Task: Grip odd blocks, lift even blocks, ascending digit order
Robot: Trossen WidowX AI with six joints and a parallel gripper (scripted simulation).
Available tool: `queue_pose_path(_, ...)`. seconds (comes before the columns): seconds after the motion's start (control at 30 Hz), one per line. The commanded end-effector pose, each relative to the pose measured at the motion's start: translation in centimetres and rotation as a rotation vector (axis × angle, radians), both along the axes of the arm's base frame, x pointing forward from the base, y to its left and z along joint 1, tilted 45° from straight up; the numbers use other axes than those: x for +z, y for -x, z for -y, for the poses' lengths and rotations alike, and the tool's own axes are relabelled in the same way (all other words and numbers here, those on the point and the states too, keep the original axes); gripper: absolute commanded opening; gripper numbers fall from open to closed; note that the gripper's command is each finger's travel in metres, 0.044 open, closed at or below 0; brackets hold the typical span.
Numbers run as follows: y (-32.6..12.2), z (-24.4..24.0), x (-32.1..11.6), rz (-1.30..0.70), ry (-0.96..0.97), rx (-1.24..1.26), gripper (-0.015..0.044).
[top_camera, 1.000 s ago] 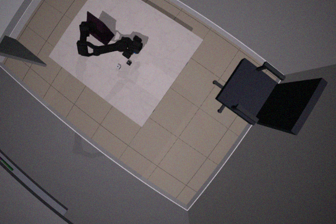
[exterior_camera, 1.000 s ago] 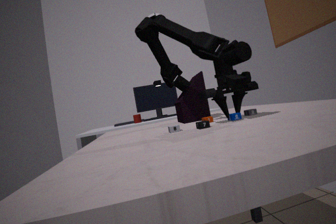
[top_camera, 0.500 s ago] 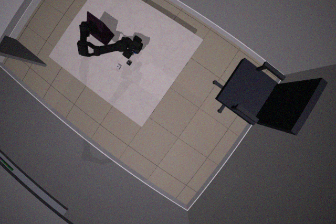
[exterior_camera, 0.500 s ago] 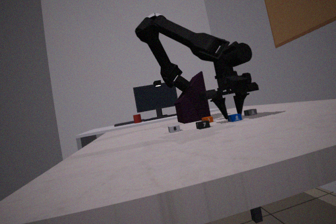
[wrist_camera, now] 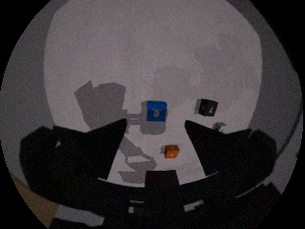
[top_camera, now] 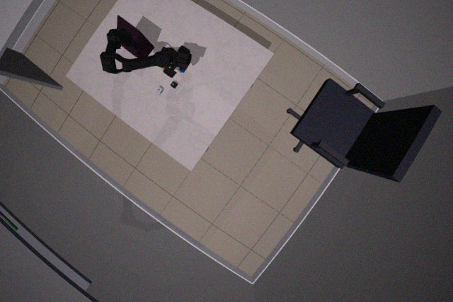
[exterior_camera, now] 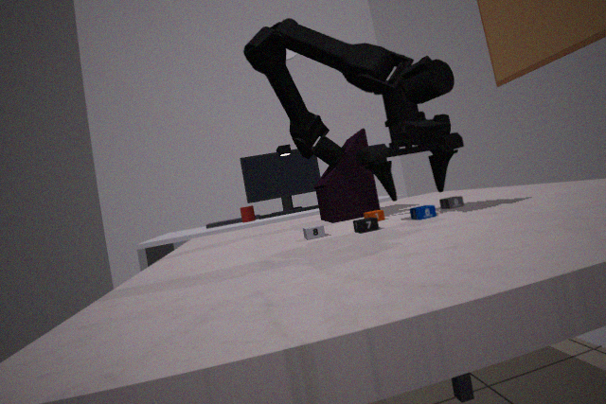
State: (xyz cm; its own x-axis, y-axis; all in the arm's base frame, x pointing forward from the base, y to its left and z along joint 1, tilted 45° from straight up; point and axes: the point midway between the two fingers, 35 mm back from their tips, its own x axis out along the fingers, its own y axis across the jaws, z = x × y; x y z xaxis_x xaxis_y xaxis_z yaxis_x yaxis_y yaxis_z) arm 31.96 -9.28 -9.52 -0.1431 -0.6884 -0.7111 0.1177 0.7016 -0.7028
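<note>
My gripper (exterior_camera: 417, 194) (wrist_camera: 156, 122) is open wide and empty, its fingertips above the table. The blue block (top_camera: 181, 69) (exterior_camera: 422, 212) (wrist_camera: 156, 111) lies below, near the middle of the gap in the wrist view; its digit looks like 0 or 6. The orange block (exterior_camera: 373, 215) (wrist_camera: 172, 152) seems to show 1. The black block (top_camera: 174, 84) (exterior_camera: 365, 224) (wrist_camera: 208, 108) shows 7. The white block (top_camera: 160, 89) (exterior_camera: 313, 232) (wrist_camera: 219, 127) shows 8, partly behind a finger in the wrist view. The dark grey block (exterior_camera: 451, 202) has an unclear digit and is not visible in the wrist view.
A dark purple panel (top_camera: 135, 41) (exterior_camera: 348, 189) stands on the white table (top_camera: 219, 83) (exterior_camera: 294, 302) beside the arm, behind the orange block in the exterior view. Behind the table are a monitor (exterior_camera: 278, 174) and a red cup (exterior_camera: 248, 214). A chair (top_camera: 335, 119) stands off the table.
</note>
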Motion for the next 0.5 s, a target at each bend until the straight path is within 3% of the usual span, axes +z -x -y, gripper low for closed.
queue_pose_path(0.0, -0.3, -0.5, 0.7, 0.008, -0.004, -0.008, 0.0374)
queue_pose_path(0.3, -1.4, -5.9, 6.3, 0.007, -0.007, -0.008, 0.0137)
queue_pose_path(0.47, -1.4, -5.9, 6.3, 0.007, -0.007, -0.008, 0.0120)
